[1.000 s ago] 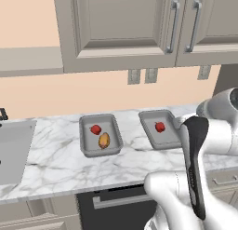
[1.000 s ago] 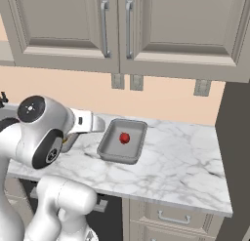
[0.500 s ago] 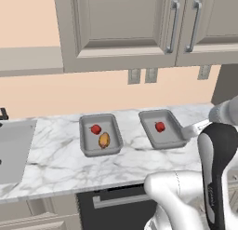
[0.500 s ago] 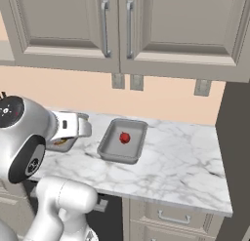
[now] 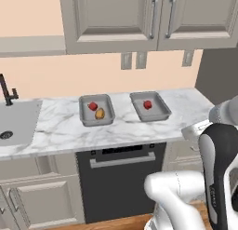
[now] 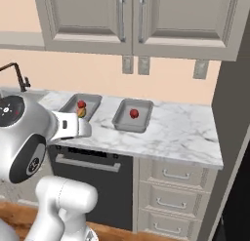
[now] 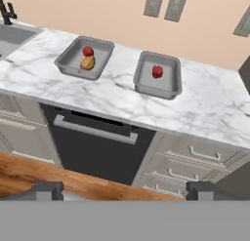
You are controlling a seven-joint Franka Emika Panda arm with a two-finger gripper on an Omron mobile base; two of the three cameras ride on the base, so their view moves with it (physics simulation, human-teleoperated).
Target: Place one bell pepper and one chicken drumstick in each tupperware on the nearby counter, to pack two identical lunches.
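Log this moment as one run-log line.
left tupperware: bell pepper + golden drumstick | right tupperware: pepper only | gripper: open, empty

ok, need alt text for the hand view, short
Two shallow grey rectangular trays sit apart on a white marble counter: the left tray holds a small red pepper and a golden-orange drumstick piece, the right tray a lone red pepper. A dark dishwasher front is below.
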